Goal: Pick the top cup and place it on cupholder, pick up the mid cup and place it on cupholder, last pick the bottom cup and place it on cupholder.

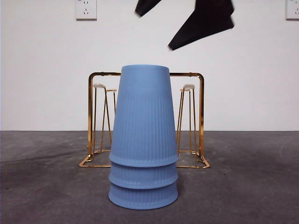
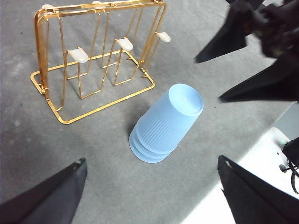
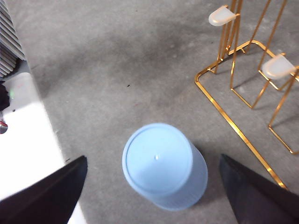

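Three light blue ribbed cups stand upside down in one stack on the grey table: top cup (image 1: pixel 144 116), mid cup (image 1: pixel 144 176), bottom cup (image 1: pixel 143 196). The stack (image 2: pixel 163 126) (image 3: pixel 163 165) is a little in front of the gold wire cupholder (image 1: pixel 201 116) (image 2: pixel 93 107) (image 3: pixel 233 126), whose white-tipped prongs are bare. My right gripper (image 1: pixel 154 30) (image 3: pixel 153 158) hangs open above the stack, slightly to its right, touching nothing; it also appears in the left wrist view (image 2: pixel 252 46). My left gripper (image 2: pixel 152 160) is open, high above and set back from the cups.
A white surface (image 2: pixel 261 177) (image 3: pixel 28 140) borders the grey table mat near the cups. Two wall sockets (image 1: pixel 86 9) sit on the white wall behind. Cables lie at the white surface's edge (image 2: pixel 292 163).
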Available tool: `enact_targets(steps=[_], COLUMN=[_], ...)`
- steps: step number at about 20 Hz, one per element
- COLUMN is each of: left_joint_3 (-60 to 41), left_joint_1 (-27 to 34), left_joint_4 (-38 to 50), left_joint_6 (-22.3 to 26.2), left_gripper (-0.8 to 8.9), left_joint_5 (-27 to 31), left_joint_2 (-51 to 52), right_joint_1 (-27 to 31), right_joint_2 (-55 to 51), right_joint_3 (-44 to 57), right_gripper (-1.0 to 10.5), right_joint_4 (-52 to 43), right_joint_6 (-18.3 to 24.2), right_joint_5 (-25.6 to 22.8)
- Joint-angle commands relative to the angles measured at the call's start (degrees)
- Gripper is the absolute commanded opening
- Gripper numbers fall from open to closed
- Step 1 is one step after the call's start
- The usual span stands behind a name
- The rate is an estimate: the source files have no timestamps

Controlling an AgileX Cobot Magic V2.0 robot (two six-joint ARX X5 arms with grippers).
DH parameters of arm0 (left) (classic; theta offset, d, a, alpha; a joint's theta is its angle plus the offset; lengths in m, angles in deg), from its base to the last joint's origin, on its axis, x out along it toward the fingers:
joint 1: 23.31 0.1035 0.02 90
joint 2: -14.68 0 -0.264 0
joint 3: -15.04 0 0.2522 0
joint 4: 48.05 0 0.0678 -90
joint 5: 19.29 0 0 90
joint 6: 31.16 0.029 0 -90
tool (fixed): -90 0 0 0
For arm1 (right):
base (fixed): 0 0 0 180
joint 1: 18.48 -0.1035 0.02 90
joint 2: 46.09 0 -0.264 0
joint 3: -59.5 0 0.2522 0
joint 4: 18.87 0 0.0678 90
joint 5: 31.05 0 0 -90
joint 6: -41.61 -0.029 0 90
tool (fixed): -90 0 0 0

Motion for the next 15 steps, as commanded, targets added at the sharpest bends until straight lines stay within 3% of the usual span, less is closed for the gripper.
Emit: enact_targets(steps=[1,13,15], left_joint_3=[1.0,1.0,1.0], left_joint_1=[-0.2,-0.2,-0.2], left_joint_4=[0.7,0.7,0.7], left_joint_6=[1.0,1.0,1.0], left_gripper=[4.36,4.36,4.36], left_joint_5=[-0.1,-0.1,-0.1], left_joint_2=[-0.3,-0.3,-0.3], right_joint_1=[-1.2,-2.8,-3.0], right_joint_2=[2.8,10.3,10.4], right_joint_3=[-1.2,-1.2,-1.2], right_gripper=[4.5,4.5,3.9], right_joint_4=[-1.7,-2.5,-2.6], right_joint_6=[-0.6,-0.3,-0.3], right_joint_5=[-0.2,-2.8,-2.8])
